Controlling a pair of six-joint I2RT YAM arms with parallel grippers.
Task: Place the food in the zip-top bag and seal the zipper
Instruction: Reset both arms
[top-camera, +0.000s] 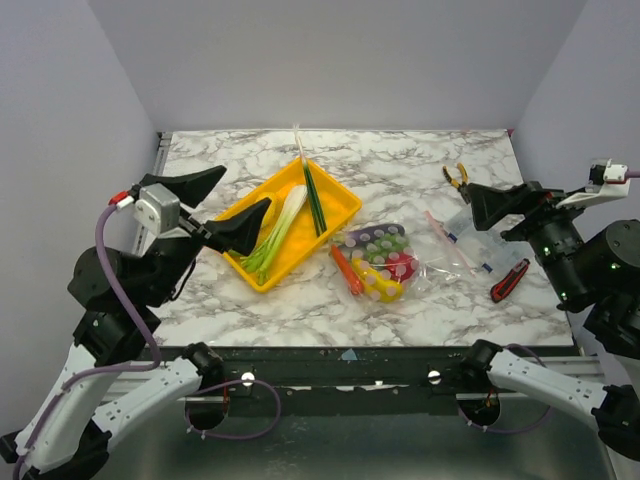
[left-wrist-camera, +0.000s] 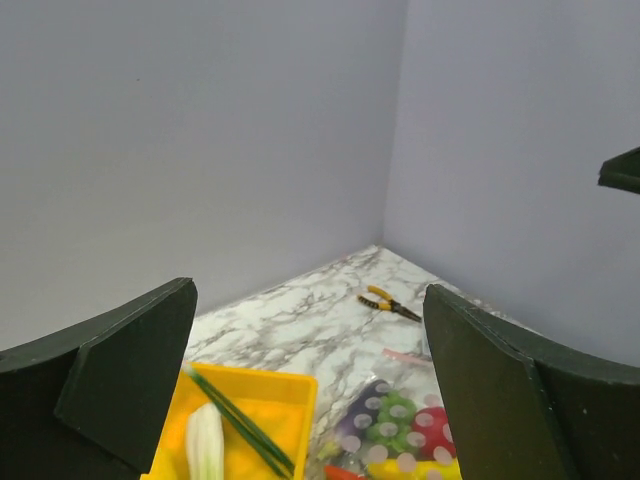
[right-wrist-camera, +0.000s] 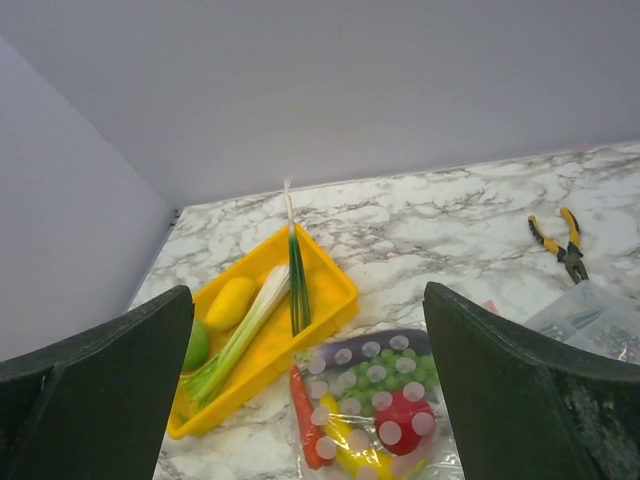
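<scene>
Zip-top bag (top-camera: 385, 245) with bright food (top-camera: 400, 268), just beside yellow tray (top-camera: 350, 200) of leeks (top-camera: 283, 225).

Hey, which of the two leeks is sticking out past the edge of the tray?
The thin dark-green leek: its pale tip pokes past the yellow tray's far rim. The thicker white-stemmed leek lies inside the tray.

Clear white-dotted zip-top bag (top-camera: 420, 274) flat on counter (top-camera: 250, 300), red fruit (right-wrist-camera: 400, 420) and banana (right-wrist-camera: 350, 450) inside, carrot (top-camera: 346, 270) at its left edge. Pink zipper (top-camera: 438, 230) toward my right. Green-white leeks (top-camera: 283, 228) lie in tray (top-camera: 350, 205).
</scene>
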